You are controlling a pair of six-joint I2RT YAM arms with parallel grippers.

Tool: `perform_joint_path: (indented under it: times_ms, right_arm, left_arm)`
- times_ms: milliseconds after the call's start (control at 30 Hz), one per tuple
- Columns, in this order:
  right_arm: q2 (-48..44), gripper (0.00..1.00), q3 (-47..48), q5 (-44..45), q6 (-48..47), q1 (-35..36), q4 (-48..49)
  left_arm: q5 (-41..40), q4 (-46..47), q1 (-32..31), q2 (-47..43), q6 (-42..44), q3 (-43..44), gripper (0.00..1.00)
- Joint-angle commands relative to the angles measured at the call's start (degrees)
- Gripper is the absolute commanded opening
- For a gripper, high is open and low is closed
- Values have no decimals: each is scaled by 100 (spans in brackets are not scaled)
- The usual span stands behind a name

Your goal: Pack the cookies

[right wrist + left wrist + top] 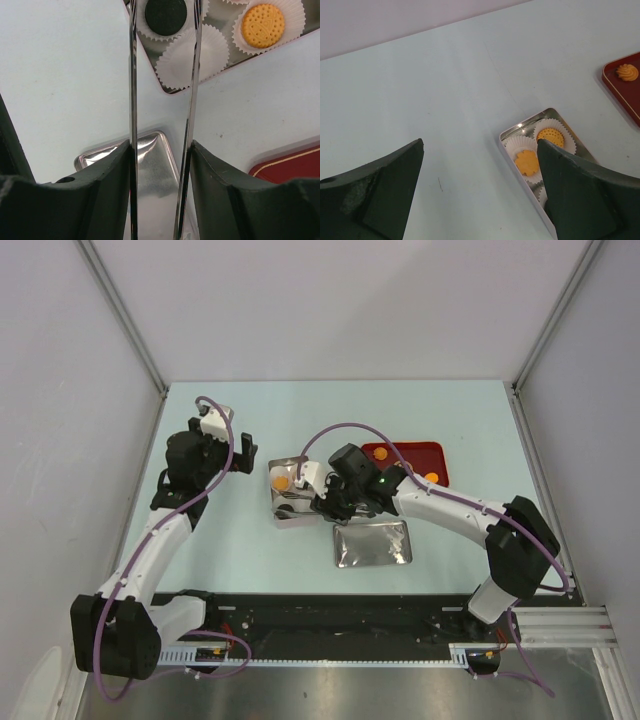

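R gripper (161,150) clamps the tongs (133,75) lightly. Blades stand apart, nothing seen between, reaching over the tin (517,127) mid-desk, prob. to fill the empty cup (210,55). Cookies (263,25) sit in cups. Others wait on the red tray (410,452) toward the far-right corner. L gripper (481,145) is fully open, empty, parked left of the tin, out of the way.

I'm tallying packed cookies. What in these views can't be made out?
- Top view: the right arm covers most of the tin, so its contents can't be counted.
- Left wrist: the left gripper hides the tin's near end.
- Right wrist: the top edge cuts off the tin and black cookie; the tongs cover strips of it.
- Red tray: cut off in both wrist views.
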Motion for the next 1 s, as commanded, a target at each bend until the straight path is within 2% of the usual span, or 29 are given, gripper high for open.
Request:
perform_joint_path:
  times_ms: [0, 300, 500, 967]
  right_arm:
    - [-123, 52, 275, -15, -15, 39, 234]
    - [-526, 50, 336, 117, 2, -14, 234]
    - [-869, 50, 354, 117, 55, -295, 182]
    - [-1599, 49, 91, -103, 284, -1999, -258]
  left_arm:
    - [49, 95, -25, -26, 103, 64, 100]
    - [66, 95, -25, -17, 103, 73, 100]
    - [66, 86, -25, -34, 95, 73, 100]
    - [93, 77, -25, -52, 86, 81, 100]
